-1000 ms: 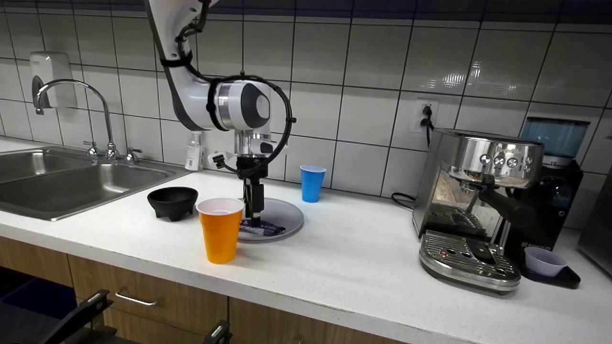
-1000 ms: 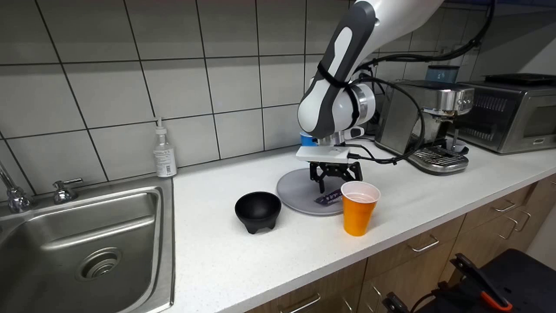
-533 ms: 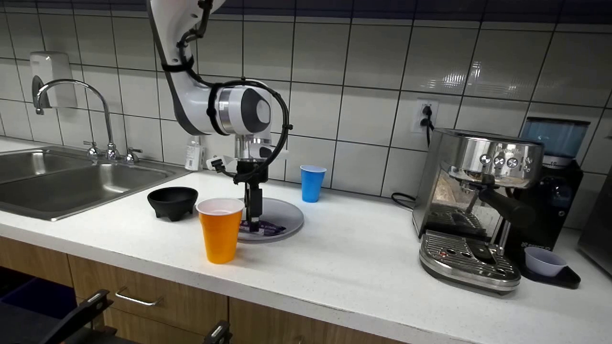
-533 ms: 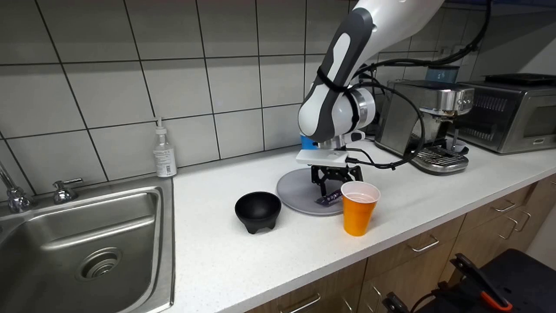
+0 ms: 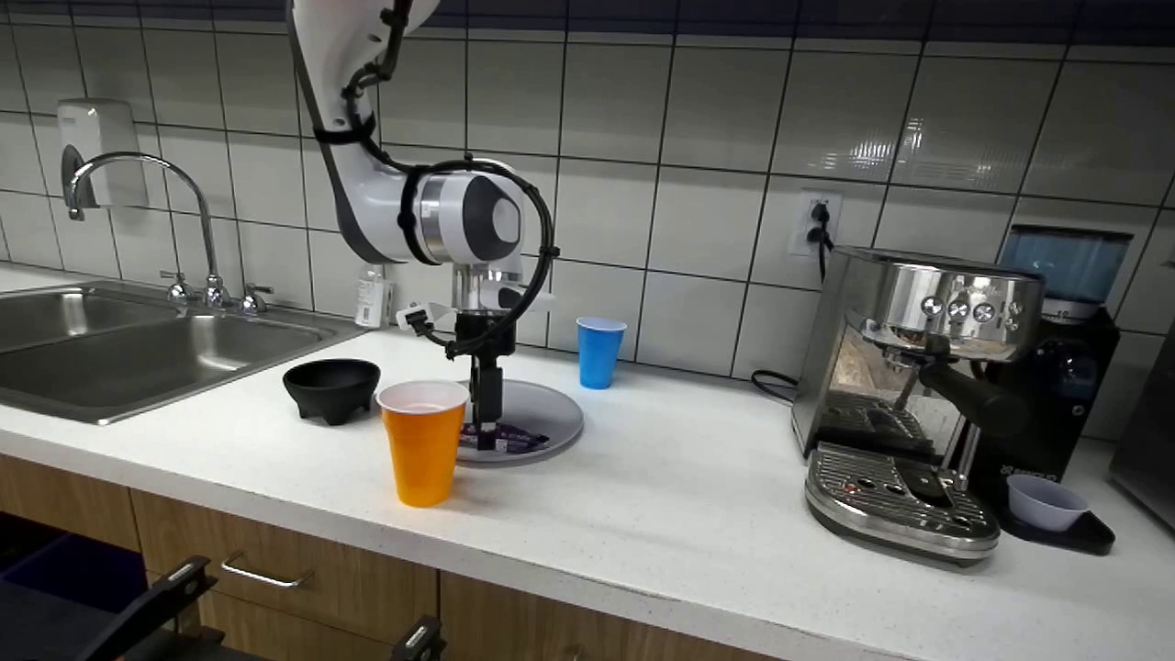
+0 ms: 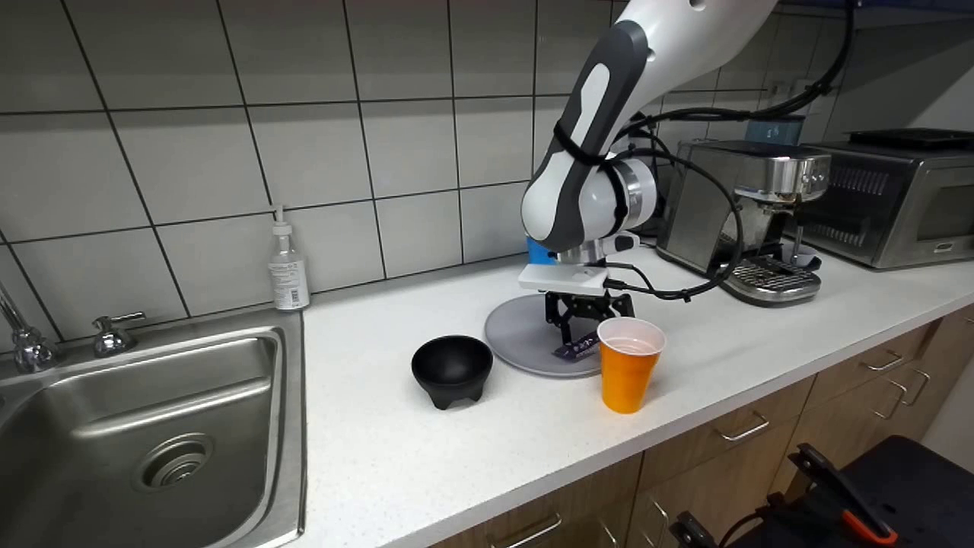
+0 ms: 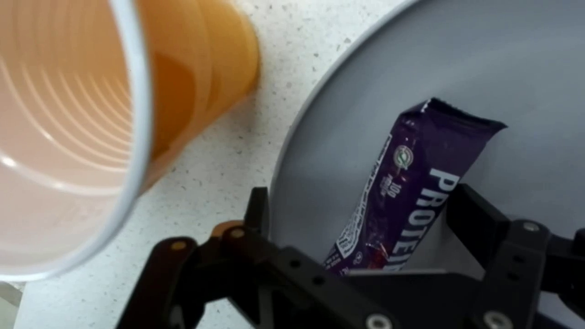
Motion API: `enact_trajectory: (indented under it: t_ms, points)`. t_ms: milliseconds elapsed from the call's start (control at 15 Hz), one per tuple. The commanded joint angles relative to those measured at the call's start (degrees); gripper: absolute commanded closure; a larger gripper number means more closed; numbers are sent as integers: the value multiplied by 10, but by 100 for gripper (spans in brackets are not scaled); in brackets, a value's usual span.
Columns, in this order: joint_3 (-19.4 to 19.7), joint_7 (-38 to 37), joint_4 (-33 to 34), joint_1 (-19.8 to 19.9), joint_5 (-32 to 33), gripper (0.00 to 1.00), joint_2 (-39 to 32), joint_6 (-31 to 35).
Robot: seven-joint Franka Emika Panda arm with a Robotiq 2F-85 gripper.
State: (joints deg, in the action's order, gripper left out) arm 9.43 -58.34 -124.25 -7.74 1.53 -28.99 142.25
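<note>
A purple protein bar wrapper [image 7: 402, 201] lies on a round grey plate [image 7: 315, 183], which also shows in both exterior views [image 5: 560, 418] [image 6: 517, 335]. My gripper [image 7: 358, 196] points down over the plate with its jaws wide apart. The bar lies between the fingers; the right-hand finger in the wrist view [image 7: 477, 214] is close beside the bar's lettered edge, and I cannot tell if they touch. The other finger [image 7: 258, 208] stands apart from the bar, near the plate's rim. The bar's near end is hidden behind the gripper. An orange cup [image 6: 630, 377] stands right beside the plate.
A black footed bowl [image 6: 452, 369] stands on the counter between plate and sink [image 6: 289, 426]. A blue cup [image 5: 601, 353] is behind the plate by the tiled wall. A soap bottle [image 6: 288, 266] stands by the sink. An espresso machine [image 5: 918, 386] is farther along.
My gripper has come down a little toward the plate, mostly in the first half second. The jaws stay open. The bar, plate and cups have not visibly moved.
</note>
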Motion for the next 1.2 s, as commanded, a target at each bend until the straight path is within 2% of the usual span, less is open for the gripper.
enact_trajectory:
  t_ms: [0, 67, 533, 667, 867, 1133]
  points:
    - [-4, -5, 10, 8, -13, 25, -6, 2]
    - [-4, -5, 11, 9, -14, 26, -6, 2]
    - [-6, 8, 7, 16, -26, 82, -4, 11]
    - [-5, 10, 5, 19, -26, 94, -3, 12]
    - [-6, 11, 8, 24, -27, 97, -4, 11]
    - [-7, 12, 12, 22, -24, 96, 2, 5]
